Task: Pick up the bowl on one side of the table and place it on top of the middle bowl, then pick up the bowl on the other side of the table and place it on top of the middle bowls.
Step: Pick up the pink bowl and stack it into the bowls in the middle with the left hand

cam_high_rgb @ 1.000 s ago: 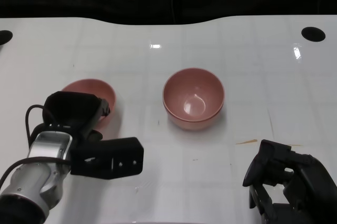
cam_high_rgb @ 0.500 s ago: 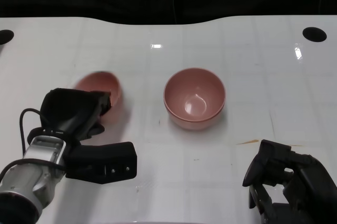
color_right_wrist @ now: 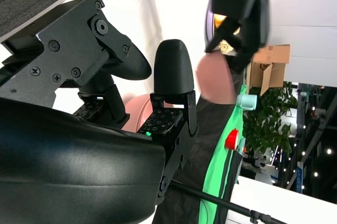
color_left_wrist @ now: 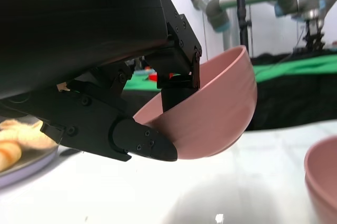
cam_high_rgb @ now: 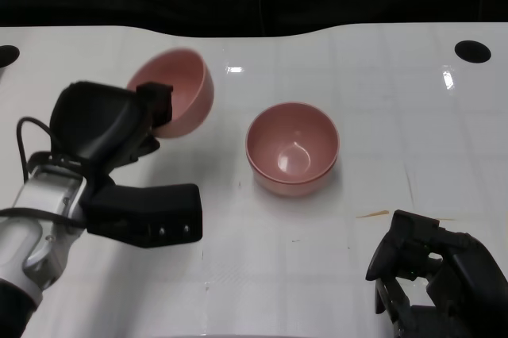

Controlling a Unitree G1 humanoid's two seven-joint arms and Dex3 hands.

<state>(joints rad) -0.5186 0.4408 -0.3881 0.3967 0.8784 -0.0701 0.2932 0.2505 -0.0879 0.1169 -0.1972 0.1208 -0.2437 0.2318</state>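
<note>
My left hand (cam_high_rgb: 107, 128) grips a pink bowl (cam_high_rgb: 181, 88) by its rim and holds it off the table, tilted on its side, left of and behind the middle bowl. The left wrist view shows this bowl (color_left_wrist: 210, 113) pinched at the rim by my left hand (color_left_wrist: 105, 50), clear of the surface. The middle pink bowl (cam_high_rgb: 292, 147) stands upright at the table's centre; its edge (color_left_wrist: 324, 176) shows in the left wrist view. My right hand (cam_high_rgb: 432, 274) hovers at the front right, holding nothing. In the right wrist view its fingers (color_right_wrist: 174, 77) are apart.
The white table (cam_high_rgb: 381, 100) has a round black hole (cam_high_rgb: 472, 51) at the back right and another hole (cam_high_rgb: 6, 55) at the far left. A brown smear (cam_high_rgb: 371, 214) lies right of the middle bowl. A plate of food (color_left_wrist: 16, 150) shows in the left wrist view.
My left hand has lifted the left bowl off the table, carrying it up and towards the back and tipping it on its side. The middle bowl and my right hand have not moved.
</note>
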